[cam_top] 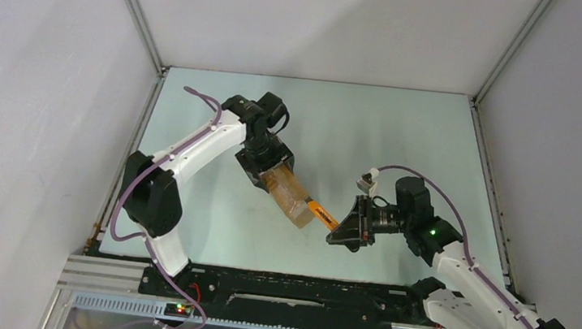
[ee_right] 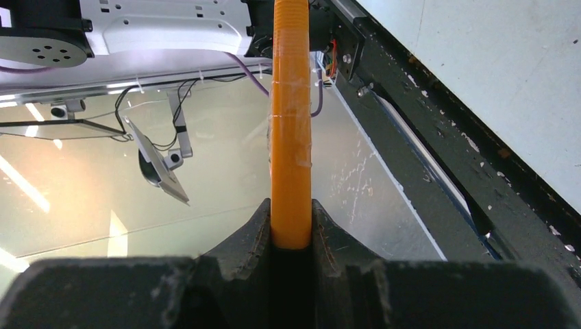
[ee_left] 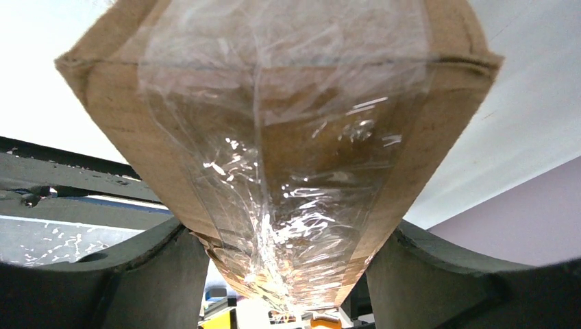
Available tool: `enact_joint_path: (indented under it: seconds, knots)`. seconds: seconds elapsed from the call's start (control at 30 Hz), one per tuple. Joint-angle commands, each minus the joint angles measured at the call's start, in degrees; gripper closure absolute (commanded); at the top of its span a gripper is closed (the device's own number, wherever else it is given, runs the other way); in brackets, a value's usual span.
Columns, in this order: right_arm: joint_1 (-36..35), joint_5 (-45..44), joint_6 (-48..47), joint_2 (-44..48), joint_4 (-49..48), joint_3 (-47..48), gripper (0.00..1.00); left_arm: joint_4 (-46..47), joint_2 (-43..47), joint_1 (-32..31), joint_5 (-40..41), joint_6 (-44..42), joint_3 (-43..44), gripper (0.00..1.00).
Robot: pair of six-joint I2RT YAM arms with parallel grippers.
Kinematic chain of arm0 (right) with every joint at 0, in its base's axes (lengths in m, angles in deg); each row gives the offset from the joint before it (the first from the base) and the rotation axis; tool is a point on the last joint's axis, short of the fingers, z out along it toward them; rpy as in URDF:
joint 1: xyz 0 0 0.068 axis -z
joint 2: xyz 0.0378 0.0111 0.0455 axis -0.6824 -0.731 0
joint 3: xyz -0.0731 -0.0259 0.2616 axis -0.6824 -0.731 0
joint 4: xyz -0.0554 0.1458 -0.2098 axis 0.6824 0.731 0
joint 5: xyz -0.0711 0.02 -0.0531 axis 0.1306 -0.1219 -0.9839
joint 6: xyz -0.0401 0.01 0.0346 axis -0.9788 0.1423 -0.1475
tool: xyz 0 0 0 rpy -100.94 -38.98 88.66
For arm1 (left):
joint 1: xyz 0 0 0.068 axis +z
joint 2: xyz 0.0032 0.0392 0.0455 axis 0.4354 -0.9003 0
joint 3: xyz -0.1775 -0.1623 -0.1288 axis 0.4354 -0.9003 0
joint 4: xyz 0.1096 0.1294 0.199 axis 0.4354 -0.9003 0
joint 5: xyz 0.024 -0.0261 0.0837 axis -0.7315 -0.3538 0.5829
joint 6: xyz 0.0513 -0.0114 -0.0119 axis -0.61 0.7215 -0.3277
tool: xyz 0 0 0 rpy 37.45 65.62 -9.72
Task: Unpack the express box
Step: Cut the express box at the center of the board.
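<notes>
My left gripper (cam_top: 272, 171) is shut on the express box (cam_top: 294, 199), a brown cardboard parcel held tilted above the table. In the left wrist view the box (ee_left: 288, 130) fills the frame, a seam of clear tape running down its face, and both fingers (ee_left: 171, 274) press on its sides. My right gripper (cam_top: 344, 229) is shut on a slim orange utility knife (cam_top: 322, 212) whose tip reaches the box's lower right end. In the right wrist view the knife (ee_right: 291, 137) sticks straight out from between the pads (ee_right: 255, 236). The box's label is hidden.
The pale green table (cam_top: 405, 136) is walled in by grey panels on three sides. A black rail (cam_top: 299, 292) with the arm bases runs along the near edge. The left arm's white link (ee_right: 157, 24) crosses the top of the right wrist view.
</notes>
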Motion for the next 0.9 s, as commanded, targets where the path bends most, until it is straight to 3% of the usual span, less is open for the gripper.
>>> enact_joint_path:
  seconds: [0.0, 0.3, 0.7, 0.87]
  knots:
    - [-1.51, 3.38, -2.07, -0.36, -4.97, 2.0, 1.0, -1.56, -0.39, 0.44, 0.08, 1.43, -2.18, 0.56]
    - [-3.73, 0.12, -4.76, -4.86, -4.07, 1.95, 1.0, -1.87, -0.03, 0.26, -0.27, 1.15, -1.91, 0.57]
    - [-8.11, -1.03, -2.02, -8.91, -9.85, 2.02, 1.0, -1.81, -0.6, -0.66, -0.15, 1.34, -1.19, 0.57]
    - [-8.74, -1.78, -3.66, -6.42, -5.6, 2.02, 1.0, -2.45, -0.81, -0.62, 0.56, 0.44, -0.22, 0.55]
